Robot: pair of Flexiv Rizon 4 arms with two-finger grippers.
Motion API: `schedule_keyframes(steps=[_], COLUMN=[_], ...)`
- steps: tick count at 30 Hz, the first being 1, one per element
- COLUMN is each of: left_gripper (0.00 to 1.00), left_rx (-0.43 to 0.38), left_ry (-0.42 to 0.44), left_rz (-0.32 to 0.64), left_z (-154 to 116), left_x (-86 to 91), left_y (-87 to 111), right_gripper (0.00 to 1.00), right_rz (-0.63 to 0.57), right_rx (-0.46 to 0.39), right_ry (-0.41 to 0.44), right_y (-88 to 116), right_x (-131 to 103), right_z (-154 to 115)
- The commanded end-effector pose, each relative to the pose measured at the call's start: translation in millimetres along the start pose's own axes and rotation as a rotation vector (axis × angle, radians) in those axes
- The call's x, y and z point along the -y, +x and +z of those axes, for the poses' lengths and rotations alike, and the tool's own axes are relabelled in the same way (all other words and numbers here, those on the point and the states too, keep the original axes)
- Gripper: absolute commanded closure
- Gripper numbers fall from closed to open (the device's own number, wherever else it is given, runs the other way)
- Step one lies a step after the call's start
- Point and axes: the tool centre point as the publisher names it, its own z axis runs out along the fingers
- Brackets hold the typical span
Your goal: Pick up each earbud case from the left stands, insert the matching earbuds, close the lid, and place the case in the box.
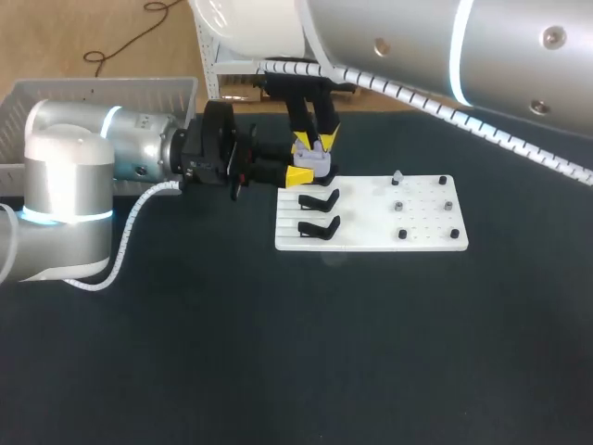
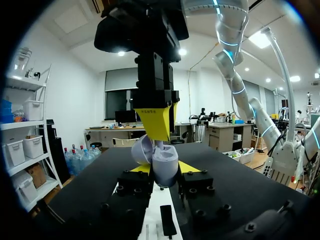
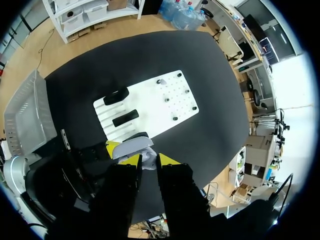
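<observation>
A pale lavender earbud case [image 1: 313,158] with its lid open is held above the far-left corner of the white board [image 1: 371,232]. My left gripper [image 1: 301,172] comes in from the left and is shut on its sides; in the left wrist view the case [image 2: 165,167] sits between my yellow tips. My right gripper [image 1: 317,142] points straight down onto the open case, shut on a small pale earbud [image 3: 148,163] at the case's opening. In the left wrist view the right gripper's yellow finger [image 2: 155,122] stands just above the case. One grey earbud [image 1: 397,176] rests on a peg.
Two black stands [image 1: 318,199] [image 1: 318,225] at the board's left end are bare. Several small black pegs [image 1: 447,206] dot the board's right half. A grey mesh basket [image 1: 102,93] stands at the table's back left. Dark tabletop lies open in front of the board.
</observation>
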Motion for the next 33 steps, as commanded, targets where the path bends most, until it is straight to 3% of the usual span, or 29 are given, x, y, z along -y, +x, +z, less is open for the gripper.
schedule_keyframes(steps=[1,2,4,10,13,16,23,26,33], left_gripper=[1.00,1.00,1.00,1.00,1.00,1.00,1.00,1.00,1.00], left_rx=[-0.001,-0.001,-0.001,-0.001,-0.001,-0.001,-0.001,-0.001,-0.001], left_ry=[0.004,0.004,0.004,0.004,0.004,0.004,0.004,0.004,0.004], left_rz=[0.000,0.000,0.000,0.000,0.000,0.000,0.000,0.000,0.000], left_z=[0,0,0,0,0,0,0,0,0], left_x=[-0.9,-0.9,-0.9,-0.9,-0.9,-0.9,-0.9,-0.9,-0.9], left_y=[-0.2,-0.2,-0.2,-0.2,-0.2,-0.2,-0.2,-0.2,-0.2], right_gripper=[0.82,0.63,0.00,0.00,0.00,0.00,0.00,0.00,0.00], right_rz=[-0.001,-0.001,0.000,0.019,0.014,-0.050,-0.047,-0.096,-0.206], right_rx=[-0.011,-0.012,-0.015,0.004,-0.002,-0.062,-0.109,-0.210,-0.187], right_ry=[0.008,0.007,0.004,-0.054,-0.123,-0.243,-0.424,-0.511,-0.547], right_y=[-3,-3,-3,3,6,1,-31,-47,-78], right_x=[-4,-4,-3,10,23,43,100,115,130], right_z=[1,2,2,-14,-27,-34,-44,-36,-22])
